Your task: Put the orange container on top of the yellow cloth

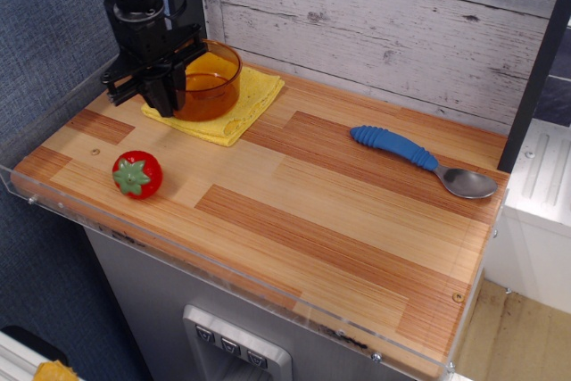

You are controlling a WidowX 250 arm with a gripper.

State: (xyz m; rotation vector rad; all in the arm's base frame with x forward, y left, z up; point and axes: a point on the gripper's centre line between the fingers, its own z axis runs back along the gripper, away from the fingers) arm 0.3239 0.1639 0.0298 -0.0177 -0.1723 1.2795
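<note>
The orange container (214, 85), a translucent amber bowl, rests on the yellow cloth (245, 106) at the back left of the wooden board. My gripper (166, 95) comes down from above at the bowl's left side. Its black fingers (154, 94) straddle the bowl's left rim and appear closed on it. That part of the rim is hidden behind the fingers.
A red tomato toy (136, 174) lies near the front left edge. A blue-handled spoon (419, 161) lies at the right. A plank wall (384, 24) stands right behind the cloth. A clear acrylic rim (223, 278) borders the board's front.
</note>
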